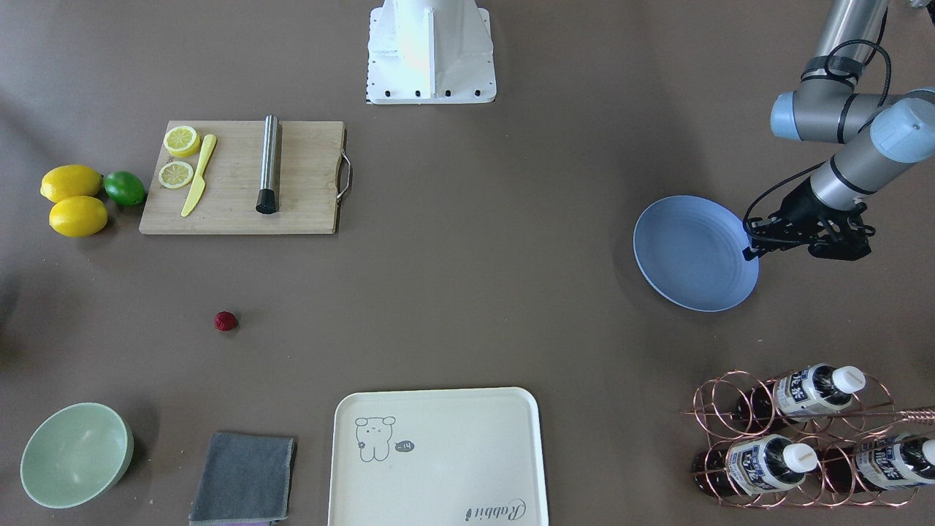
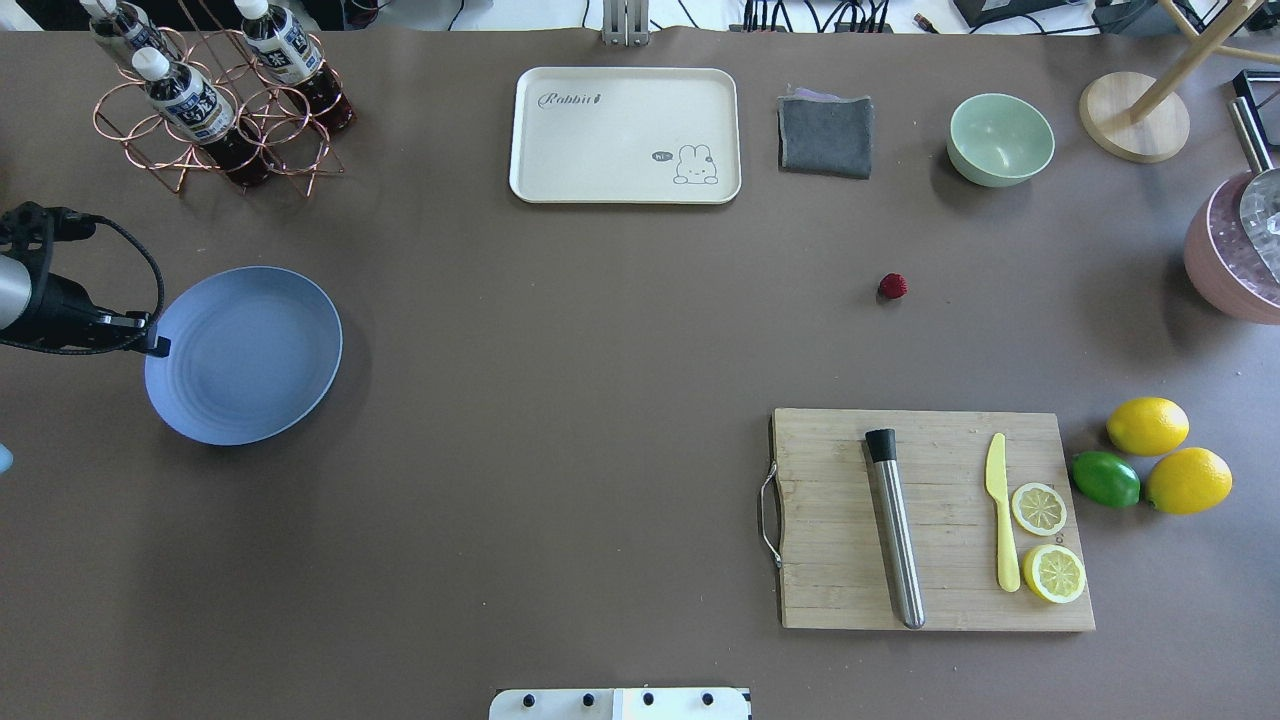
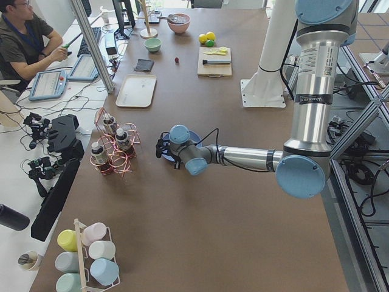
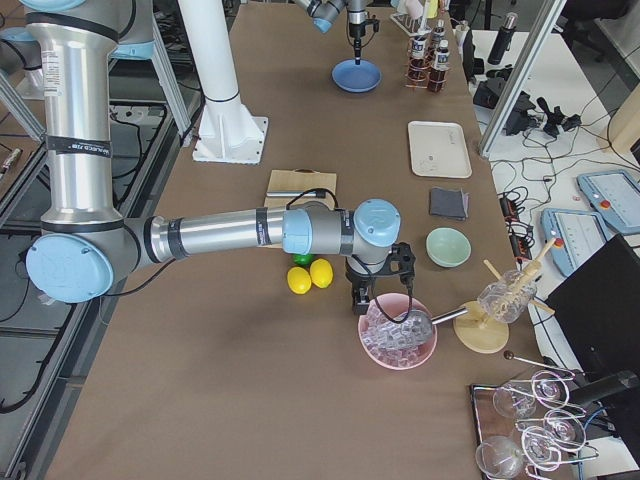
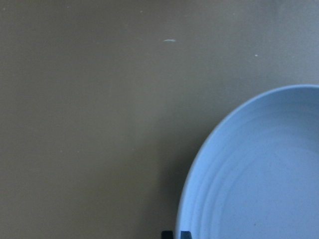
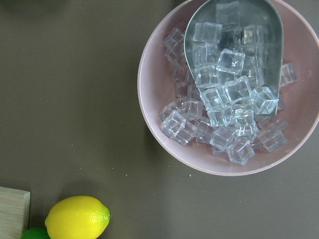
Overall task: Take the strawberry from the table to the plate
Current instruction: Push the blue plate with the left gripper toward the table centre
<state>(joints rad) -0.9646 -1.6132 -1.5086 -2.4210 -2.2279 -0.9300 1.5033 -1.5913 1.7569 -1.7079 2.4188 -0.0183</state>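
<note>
Dark-red on the grey-brown worktop, the strawberry lies on its own, well apart from my left tool and off toward the robot's right half. Nothing touches it. It sits between the board and the cloth, clear of both.

The left tool hangs at the rim of the plate, on the side away from the berry, with its tips just over the edge. From the left wrist camera I see two dark fingertips drawn close together with only a sliver between them and the plate's rim in it, so I read that tool as clenched on the plate. The plate beside it is bare blue. The bottle rack stands near that tool, on the operators' side of it.

My right tool shows only from the side camera, and it is released. It hangs over a pink bowl of ice cubes, where a metal scoop rests. Two lemons and a lime lie just beside that tool, on the robot's side of it.
</note>
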